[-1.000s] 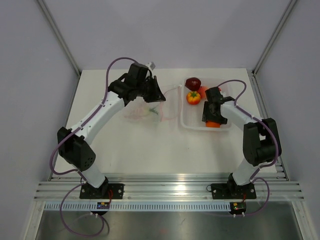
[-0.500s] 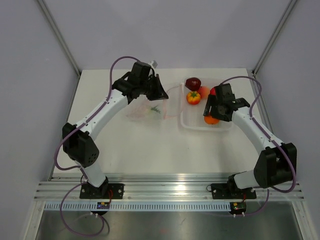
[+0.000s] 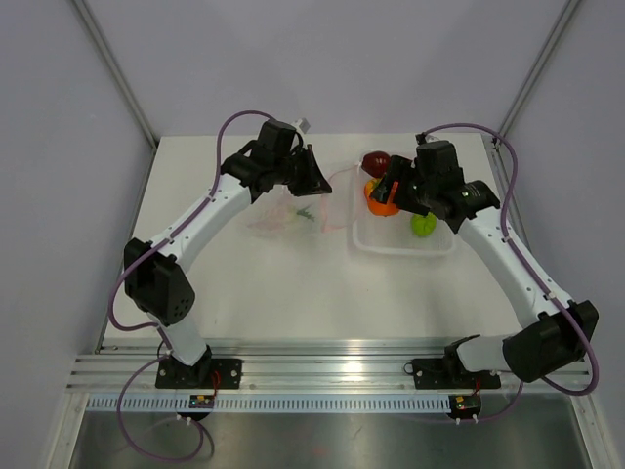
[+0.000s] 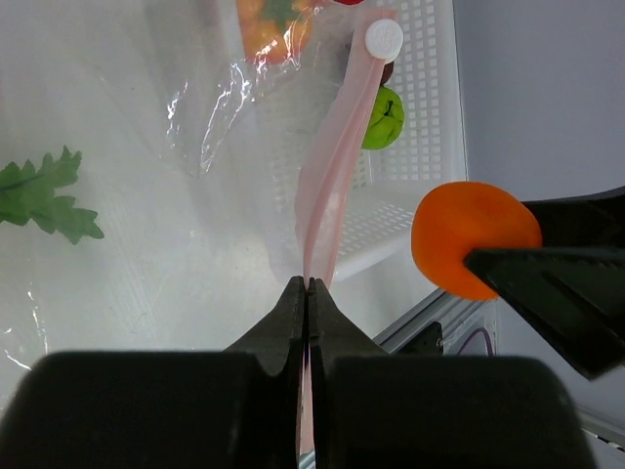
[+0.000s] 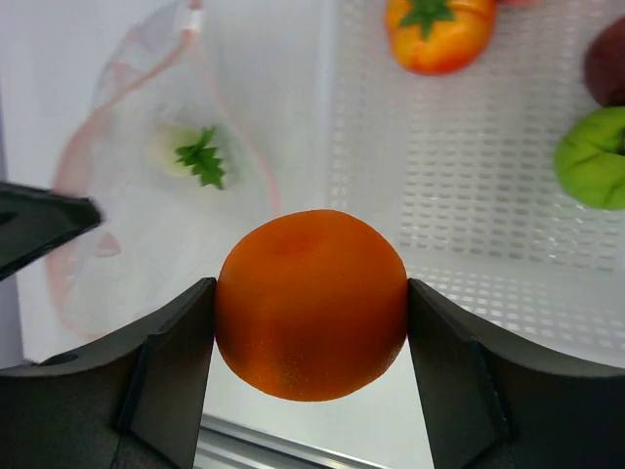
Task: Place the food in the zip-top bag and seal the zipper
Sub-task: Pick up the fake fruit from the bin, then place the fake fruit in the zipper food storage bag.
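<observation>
Between the right gripper's [image 5: 311,322] fingers, clamps an orange [image 5: 311,293] across its widest part, jaws spread wide around it, clear of the table. Looks light, hard and smooth, so probably prone to roll or squirt out if pinched off-centre. Best taken as now, with the pads on opposite sides at the middle. No sign of denting.

Ahead and to the left of that hand, faces the bag's [image 5: 127,225] mouth, with a leafy piece [image 5: 190,151] already lying inside.

At the left gripper [image 4: 306,293], pinches fully closed on the zipper [image 4: 337,186], seemingly lifting one lip. Reads as thin, limp, crinkly film, likely slippery and quick to collapse. Best held by the pink strip, the stiffest part, never by the clear wall. Ends at a white slider [image 4: 383,39] at the strip's far end, probably the place to pull for sealing.

Below and to the right of the right hand, passes over a perforated tray [image 5: 469,225] holding a green fruit [image 5: 591,156], a yellow-orange one [image 5: 437,34] and a dark purple one [image 5: 607,63].

Underneath all of it, rests on a flat, matte white table [image 3: 293,293], probably low in grip for the bag. Further out, closes in with pale walls [image 3: 322,59] on three sides.
</observation>
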`<control>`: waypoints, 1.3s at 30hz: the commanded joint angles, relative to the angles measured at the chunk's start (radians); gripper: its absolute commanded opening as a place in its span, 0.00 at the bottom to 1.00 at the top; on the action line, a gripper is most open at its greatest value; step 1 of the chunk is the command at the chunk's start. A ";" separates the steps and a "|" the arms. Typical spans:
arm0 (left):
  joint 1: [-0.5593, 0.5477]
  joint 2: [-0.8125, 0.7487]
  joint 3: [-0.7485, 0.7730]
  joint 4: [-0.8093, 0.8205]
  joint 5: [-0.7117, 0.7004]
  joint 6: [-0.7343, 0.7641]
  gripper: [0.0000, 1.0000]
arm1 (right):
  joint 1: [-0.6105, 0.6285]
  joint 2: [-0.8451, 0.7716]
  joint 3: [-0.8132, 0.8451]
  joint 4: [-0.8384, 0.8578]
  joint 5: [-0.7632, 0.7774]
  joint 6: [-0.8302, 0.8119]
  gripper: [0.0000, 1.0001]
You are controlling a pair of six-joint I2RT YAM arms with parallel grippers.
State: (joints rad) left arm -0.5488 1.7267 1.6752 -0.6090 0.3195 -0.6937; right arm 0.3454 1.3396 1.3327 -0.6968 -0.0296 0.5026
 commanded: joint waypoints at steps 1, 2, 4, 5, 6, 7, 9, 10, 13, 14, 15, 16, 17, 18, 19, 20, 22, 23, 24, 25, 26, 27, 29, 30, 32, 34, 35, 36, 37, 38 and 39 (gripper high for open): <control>0.001 0.010 0.027 0.043 0.035 -0.015 0.00 | 0.075 0.035 0.100 0.063 -0.033 0.045 0.51; 0.001 0.013 0.034 0.041 0.038 -0.018 0.00 | 0.090 0.049 0.115 0.072 -0.029 0.051 0.51; 0.001 0.014 0.040 0.034 0.044 -0.018 0.00 | 0.124 0.091 0.157 0.085 -0.018 0.062 0.51; 0.001 0.013 0.041 0.034 0.046 -0.020 0.00 | 0.132 0.121 0.169 0.092 -0.013 0.066 0.51; 0.001 0.011 0.041 0.032 0.046 -0.018 0.00 | 0.139 0.139 0.193 0.095 -0.010 0.070 0.51; 0.001 0.008 0.043 0.032 0.046 -0.020 0.00 | 0.150 0.156 0.204 0.095 -0.001 0.074 0.52; 0.001 0.001 0.046 0.029 0.050 -0.024 0.00 | 0.156 0.200 0.227 0.100 0.005 0.079 0.54; 0.001 -0.003 0.046 0.029 0.053 -0.026 0.00 | 0.156 0.214 0.233 0.099 0.007 0.080 0.58; 0.001 -0.015 0.050 0.028 0.056 -0.033 0.00 | 0.159 0.242 0.249 0.099 0.011 0.083 0.74; 0.001 -0.015 0.055 0.023 0.058 -0.035 0.00 | 0.159 0.244 0.250 0.097 0.010 0.082 0.86; 0.001 -0.015 0.058 0.020 0.058 -0.035 0.00 | 0.159 0.247 0.259 0.094 0.007 0.077 0.91; 0.001 -0.012 0.069 0.015 0.058 -0.039 0.00 | 0.159 0.245 0.264 0.088 0.004 0.074 0.94; 0.001 -0.010 0.072 0.014 0.059 -0.043 0.00 | 0.159 0.245 0.270 0.074 0.005 0.073 0.96; 0.003 -0.006 0.078 0.012 0.061 -0.046 0.00 | 0.159 0.242 0.279 0.069 0.008 0.067 0.96; 0.003 -0.003 0.087 0.012 0.061 -0.049 0.00 | 0.161 0.239 0.283 0.063 0.020 0.060 0.96; 0.003 -0.001 0.093 0.011 0.059 -0.050 0.00 | 0.159 0.228 0.286 0.051 0.023 0.059 0.96; 0.006 0.007 0.103 0.003 0.055 -0.047 0.00 | 0.161 0.208 0.281 0.037 0.086 0.042 0.96; 0.007 0.010 0.109 0.000 0.056 -0.047 0.00 | 0.159 0.190 0.272 0.027 0.103 0.033 0.95; 0.012 0.011 0.110 0.000 0.059 -0.049 0.00 | 0.156 0.181 0.270 0.014 0.150 0.019 0.94; 0.013 0.011 0.110 -0.001 0.059 -0.047 0.00 | 0.152 0.173 0.267 -0.018 0.175 0.013 0.93; 0.013 0.011 0.110 -0.005 0.056 -0.044 0.00 | 0.144 0.167 0.258 -0.032 0.194 0.013 0.93; 0.018 0.011 0.109 -0.009 0.053 -0.041 0.00 | 0.135 0.161 0.244 -0.041 0.209 0.007 0.90; 0.021 0.007 0.106 -0.020 0.041 -0.032 0.00 | 0.080 0.139 0.180 -0.044 0.221 0.004 0.88; 0.024 0.004 0.101 -0.021 0.033 -0.023 0.00 | 0.055 0.135 0.156 -0.043 0.226 -0.001 0.86; 0.026 -0.003 0.098 -0.034 0.017 -0.015 0.00 | -0.002 0.136 0.090 -0.033 0.247 -0.019 0.84; 0.026 -0.009 0.092 -0.035 -0.002 -0.004 0.00 | -0.032 0.153 0.063 -0.035 0.279 -0.044 0.85; 0.026 -0.016 0.089 -0.035 -0.005 -0.001 0.00 | -0.054 0.179 0.053 -0.044 0.298 -0.061 0.86; 0.026 -0.018 0.087 -0.038 -0.011 0.006 0.00 | -0.059 0.194 0.046 -0.047 0.347 -0.067 0.87; 0.026 -0.018 0.087 -0.040 -0.014 0.011 0.00 | -0.065 0.205 0.042 -0.046 0.364 -0.076 0.88; 0.026 -0.018 0.086 -0.047 -0.014 0.016 0.00 | -0.075 0.239 0.042 -0.049 0.376 -0.084 0.92; 0.026 -0.016 0.084 -0.049 -0.014 0.020 0.00 | -0.080 0.256 0.042 -0.047 0.393 -0.096 0.94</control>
State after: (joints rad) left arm -0.5270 1.7390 1.7466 -0.6609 0.3237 -0.7059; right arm 0.2733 1.5475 1.3811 -0.7391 0.2611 0.4610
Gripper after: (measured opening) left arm 0.007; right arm 0.922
